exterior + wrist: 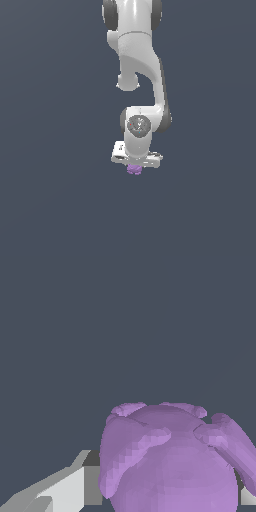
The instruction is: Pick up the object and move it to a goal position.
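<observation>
The purple blob (133, 169) is seen right under the white gripper (134, 167), between its jaws, which appear clenched on it in the wrist view (175, 466).

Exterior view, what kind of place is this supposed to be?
Most likely a bare simulated test scene, not a real room. A flat, featureless blue-grey ground fills the view, and the only things in it are the white robot arm and a purple object under its gripper.

Plain dark slate-grey backdrop (50, 200)
</observation>
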Tool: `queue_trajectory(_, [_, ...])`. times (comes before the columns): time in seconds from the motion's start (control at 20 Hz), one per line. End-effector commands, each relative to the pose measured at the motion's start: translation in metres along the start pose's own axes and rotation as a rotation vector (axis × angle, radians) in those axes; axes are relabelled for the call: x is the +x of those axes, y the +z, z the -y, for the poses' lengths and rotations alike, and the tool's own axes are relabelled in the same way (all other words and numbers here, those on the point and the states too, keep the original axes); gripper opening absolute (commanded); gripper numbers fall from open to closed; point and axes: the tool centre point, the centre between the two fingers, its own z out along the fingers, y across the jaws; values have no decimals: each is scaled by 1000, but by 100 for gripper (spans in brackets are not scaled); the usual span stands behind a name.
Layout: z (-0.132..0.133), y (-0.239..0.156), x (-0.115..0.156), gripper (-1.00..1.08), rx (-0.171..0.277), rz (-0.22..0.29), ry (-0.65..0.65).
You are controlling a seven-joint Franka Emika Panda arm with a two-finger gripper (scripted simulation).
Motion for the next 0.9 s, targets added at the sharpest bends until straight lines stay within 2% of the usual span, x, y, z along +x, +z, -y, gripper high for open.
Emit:
queue_trajectory(0.0, [0,0,1,-100,0,-1,0])
queue_trajectory(0.55, [-1,0,0,-100,0,-1,0])
queue_trajectory(0.85, [-12,-5,-5,-100,0,-1,0])
